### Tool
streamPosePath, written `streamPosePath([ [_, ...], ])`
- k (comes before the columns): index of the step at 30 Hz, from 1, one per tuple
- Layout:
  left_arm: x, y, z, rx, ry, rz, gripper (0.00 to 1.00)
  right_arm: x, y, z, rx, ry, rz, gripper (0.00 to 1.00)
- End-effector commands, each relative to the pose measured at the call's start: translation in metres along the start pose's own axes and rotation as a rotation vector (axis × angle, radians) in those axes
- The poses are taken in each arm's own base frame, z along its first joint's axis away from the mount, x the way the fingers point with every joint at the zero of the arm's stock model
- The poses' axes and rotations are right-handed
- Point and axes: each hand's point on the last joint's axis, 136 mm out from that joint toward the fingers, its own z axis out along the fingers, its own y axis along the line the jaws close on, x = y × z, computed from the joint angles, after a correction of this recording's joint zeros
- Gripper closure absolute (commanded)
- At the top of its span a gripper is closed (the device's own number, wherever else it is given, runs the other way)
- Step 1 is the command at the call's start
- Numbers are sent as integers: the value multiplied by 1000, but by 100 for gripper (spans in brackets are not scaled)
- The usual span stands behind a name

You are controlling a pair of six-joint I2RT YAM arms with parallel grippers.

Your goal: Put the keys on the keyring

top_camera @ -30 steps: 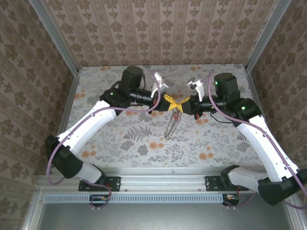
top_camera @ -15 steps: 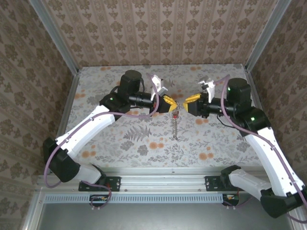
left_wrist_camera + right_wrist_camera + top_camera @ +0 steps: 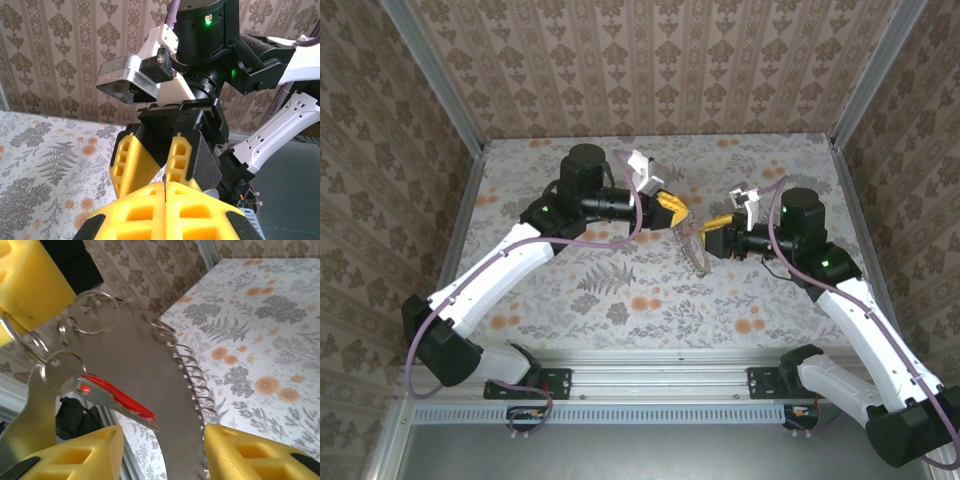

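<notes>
Top external: keyring hangs over the counter between the two tools.
Left tool is pinched tight on the keyring's upper end; right tool stands just beside it, fingers apart, gripping nothing. Right wrist view: red-headed key dangles from it.

Left gripper pinches thin keyring edge, facing right gripper's parted fingers.

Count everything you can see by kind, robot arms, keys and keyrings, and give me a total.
robot arms: 2
red-headed key: 1
keyring: 1
total: 4
</notes>
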Motion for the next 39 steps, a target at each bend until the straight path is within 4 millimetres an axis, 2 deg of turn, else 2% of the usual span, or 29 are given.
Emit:
streamPosePath([
  [1, -17, -8, -4, 9, -45, 39, 100, -13, 18, -1, -74, -50, -35, 50],
  [9, -17, -7, -4, 8, -47, 33, 100, -15, 26, 7, -109, -48, -41, 47],
  [18, -19, -7, -4, 2, -60, 38, 100, -12, 34, 16, -125, -43, -43, 48],
  [22, -19, -6, -4, -5, -63, 38, 100, -12, 35, 20, -133, -41, -40, 58],
  [26, -18, -5, -4, -12, -65, 40, 100, -12, 36, 20, -135, -39, -41, 83],
  [30, -19, -6, -6, -21, -70, 45, 100, -10, 34, 20, -122, -31, -47, 100],
  [39, -19, -6, -7, -30, -74, 50, 100, -9, 33, 19, -107, -20, -53, 100],
])
